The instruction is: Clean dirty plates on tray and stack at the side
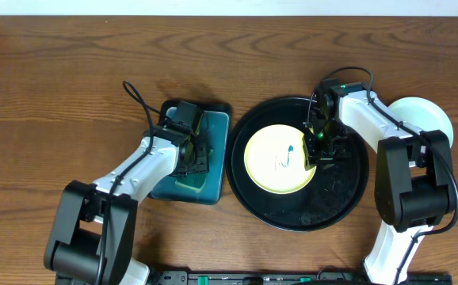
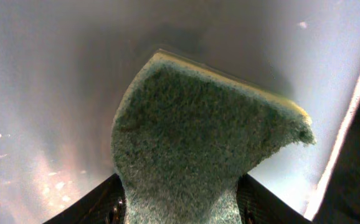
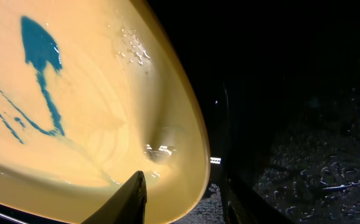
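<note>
A pale yellow plate (image 1: 276, 158) with teal scribble marks (image 3: 40, 50) lies in the round black tray (image 1: 348, 202). My right gripper (image 1: 320, 146) is at the plate's right rim. In the right wrist view one finger (image 3: 133, 199) rests on the plate's (image 3: 93, 112) inner slope and the other stands outside the rim, so the jaws straddle the edge. My left gripper (image 1: 189, 154) hovers over the teal rectangular tray (image 1: 213, 127), part open around the sponge (image 2: 198, 137), whose green scouring face fills the left wrist view. A pale mint-white plate (image 1: 427, 115) lies on the wood at the far right, partly behind the right arm.
The black tray's floor (image 3: 292, 155) is wet with droplets. The teal tray sits right beside the black tray's left rim. Bare wood-grain tabletop (image 1: 55, 95) stretches to the left and along the back. A dark rail (image 1: 292, 277) runs along the front edge.
</note>
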Controlling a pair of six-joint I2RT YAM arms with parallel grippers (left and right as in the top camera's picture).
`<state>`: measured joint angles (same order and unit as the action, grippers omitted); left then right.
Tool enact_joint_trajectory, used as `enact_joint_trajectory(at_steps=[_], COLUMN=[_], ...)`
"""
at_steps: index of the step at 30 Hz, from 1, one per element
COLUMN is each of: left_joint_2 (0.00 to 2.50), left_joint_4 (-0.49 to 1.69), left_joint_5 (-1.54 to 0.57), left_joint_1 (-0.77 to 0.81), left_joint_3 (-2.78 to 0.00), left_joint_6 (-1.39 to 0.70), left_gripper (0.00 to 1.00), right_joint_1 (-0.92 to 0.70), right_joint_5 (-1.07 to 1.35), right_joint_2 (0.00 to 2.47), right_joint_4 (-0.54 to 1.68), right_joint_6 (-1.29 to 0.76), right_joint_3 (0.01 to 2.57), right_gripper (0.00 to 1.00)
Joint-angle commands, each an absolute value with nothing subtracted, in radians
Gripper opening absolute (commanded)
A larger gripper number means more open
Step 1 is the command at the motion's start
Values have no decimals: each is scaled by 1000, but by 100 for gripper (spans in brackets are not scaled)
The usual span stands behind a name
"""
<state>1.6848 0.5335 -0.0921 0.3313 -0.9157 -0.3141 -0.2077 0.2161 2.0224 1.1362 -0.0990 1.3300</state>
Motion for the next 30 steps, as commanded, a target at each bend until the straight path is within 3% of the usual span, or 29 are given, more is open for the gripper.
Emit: enact_joint_trajectory(at_steps=[1, 12, 17, 23, 25, 26, 28, 30], left_joint_2=[1721, 1726, 1725, 1724, 1724, 1724, 1721, 1711], left_joint_4=[536, 537, 537, 537, 537, 537, 545, 562], left_joint_5=[-82, -82, -82, -82, -82, -82, -82, -82], left_joint_1=[334, 334, 334, 334, 334, 334, 334, 334], left_joint_3=[-899, -899, -899, -900, -902, -904, -915, -932], left_joint_6=[-316, -316, -316, -315, -315, -315, -315, -314], left_gripper=[53, 38, 12, 9, 10, 15, 51, 57], right_joint_1=[-217, -217, -217, -217, -217, -217, -217, -217], right_joint_5=[217, 217, 217, 217, 217, 217, 217, 217], right_joint_2=[2033, 2033, 2033, 2033, 2033, 2033, 2033, 2033], right_joint_4=[1137, 1137, 1137, 1137, 1137, 1137, 1137, 1138], right_joint_6=[-111, -111, -111, -111, -111, -111, -111, -111], right_joint_3=[1325, 1325, 1325, 1325, 1325, 1325, 1325, 1325], right_gripper=[37, 37, 38, 37, 38, 37, 37, 37])
